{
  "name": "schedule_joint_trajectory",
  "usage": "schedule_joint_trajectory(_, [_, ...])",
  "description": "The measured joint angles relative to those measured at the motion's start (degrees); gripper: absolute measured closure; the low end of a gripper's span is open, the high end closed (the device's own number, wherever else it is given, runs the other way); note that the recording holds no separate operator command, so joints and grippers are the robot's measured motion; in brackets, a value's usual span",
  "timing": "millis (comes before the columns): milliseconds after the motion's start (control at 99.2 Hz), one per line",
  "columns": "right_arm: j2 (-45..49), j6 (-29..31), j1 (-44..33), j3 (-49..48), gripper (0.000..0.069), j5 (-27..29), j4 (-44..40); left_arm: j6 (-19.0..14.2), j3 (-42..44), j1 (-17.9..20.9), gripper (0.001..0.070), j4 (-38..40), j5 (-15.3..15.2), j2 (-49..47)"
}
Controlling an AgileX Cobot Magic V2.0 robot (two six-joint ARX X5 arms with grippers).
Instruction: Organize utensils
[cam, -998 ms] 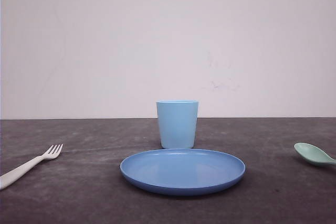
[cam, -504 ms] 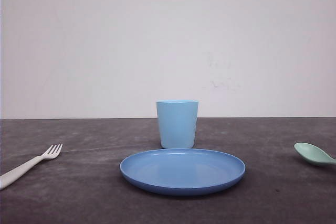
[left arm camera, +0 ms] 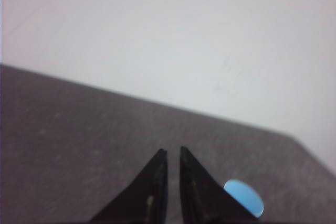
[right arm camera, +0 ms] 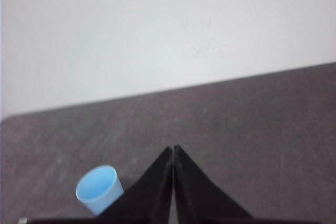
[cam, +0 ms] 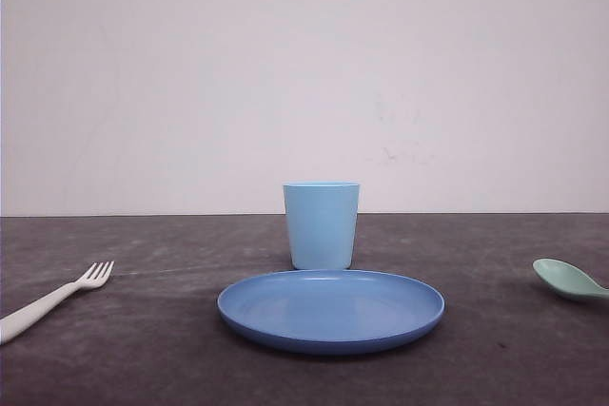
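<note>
A slim white fork (cam: 57, 297) lies on the dark table at the far left, tines pointing away from the front edge. At the far right edge lies a pale mint-green spoon (cam: 569, 280), its handle cut off by the frame. My left gripper (left arm camera: 173, 151) hovers over bare table, its black fingers almost together with only a thin slit and nothing between them. My right gripper (right arm camera: 173, 147) is shut, fingertips touching, also over bare table. Neither gripper is near a utensil.
A round blue plate (cam: 331, 309) sits at the table's middle front, with a light blue cup (cam: 322, 225) upright just behind it. The cup (left arm camera: 244, 198) shows beside the left fingers and the cup (right arm camera: 98, 187) beside the right ones. A white wall stands behind the table.
</note>
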Motion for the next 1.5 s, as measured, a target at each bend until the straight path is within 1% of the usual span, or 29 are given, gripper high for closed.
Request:
schedule_joint_trajectory(60, [3.7, -1.7, 0.0, 3.4, 0.0687, 0.0, -2.9, 2.7, 4.2, 0.0, 0.0692, -3.9, 0.0, 3.5])
schedule_joint_trajectory(131, [7.7, -3.7, 0.0, 6.1, 0.0687, 0.1, -5.1, 5.6, 7.8, 0.0, 0.0692, -6.7, 0.0, 7.3])
schedule_joint_trajectory(202, [11.1, -5.5, 0.0, 6.7, 0.0687, 0.8, -5.6, 8.3, 8.9, 0.0, 0.0692, -7.1, 0.0, 10.4])
schedule_joint_trajectory(272, [14.3, -6.9, 0.0, 6.7, 0.0687, 1.8, -7.2, 9.9, 8.9, -0.2, 0.0692, -8.2, -0.4, 13.2])
schedule_joint_trajectory(343, [17.9, -7.9, 0.0, 6.7, 0.0687, 3.0, -8.3, 11.2, 8.9, -0.8, 0.0692, -9.5, -1.8, 16.0])
schedule_joint_trajectory(444, [22.9, -9.3, 0.0, 6.6, 0.0687, 4.7, -9.4, 13.2, 8.9, -2.0, 0.0692, -10.6, -4.8, 19.8])
schedule_joint_trajectory(534, [26.4, -10.1, 0.2, 6.6, 0.0687, 7.3, -9.9, 14.6, 8.9, -3.1, 0.0692, -10.8, -6.1, 22.9])
schedule_joint_trajectory(696, [31.1, -10.6, 0.2, 6.6, 0.0687, 7.7, -9.9, 16.1, 8.9, -3.8, 0.0692, -10.8, -7.2, 26.5])
schedule_joint_trajectory(917, [32.3, -11.2, 0.2, 6.6, 0.0687, 7.6, -9.9, 16.3, 8.9, -3.8, 0.0691, -10.8, -7.4, 27.1])
schedule_joint_trajectory(968, [32.3, -11.3, 0.2, 6.6, 0.0681, 7.6, -9.9, 16.3, 8.9, -3.8, 0.0673, -10.8, -7.4, 27.1])
schedule_joint_trajectory(998, [32.3, -11.3, 0.2, 6.6, 0.0661, 7.5, -10.0, 16.3, 8.9, -3.8, 0.0646, -10.8, -7.4, 27.1])
schedule_joint_trajectory(1038, [32.3, -11.4, 0.2, 6.6, 0.0606, 7.5, -10.1, 16.3, 8.9, -3.8, 0.0585, -10.8, -7.4, 27.1])
schedule_joint_trajectory(1119, [32.3, -11.4, 0.2, 6.6, 0.0411, 7.5, -10.6, 16.3, 8.9, -3.8, 0.0405, -10.8, -7.5, 27.1])
schedule_joint_trajectory(1170, [32.3, -11.4, 0.2, 6.6, 0.0284, 7.5, -10.7, 16.3, 8.9, -3.8, 0.0315, -10.8, -7.5, 27.1])
schedule_joint_trajectory(1230, [32.3, -11.4, 0.2, 6.6, 0.0162, 7.5, -10.7, 16.2, 8.9, -3.8, 0.0252, -10.8, -7.4, 27.1])
schedule_joint_trajectory(1291, [32.3, -11.4, 0.2, 6.6, 0.007, 7.5, -10.7, 16.0, 8.9, -3.8, 0.0223, -10.8, -7.4, 27.1])
schedule_joint_trajectory(1361, [32.3, -11.4, 0.2, 6.6, 0.0013, 7.5, -10.7, 15.5, 8.9, -4.0, 0.0209, -11.1, -7.2, 27.3])
schedule_joint_trajectory(1442, [32.4, -11.4, 0.2, 6.6, 0.0011, 7.5, -10.7, 14.3, 8.9, -5.1, 0.0204, -11.9, -6.1, 28.2])
schedule_joint_trajectory(1502, [32.3, -11.4, 0.2, 6.6, 0.0011, 7.5, -10.7, 13.2, 8.7, -6.5, 0.0202, -12.0, -6.0, 29.4])
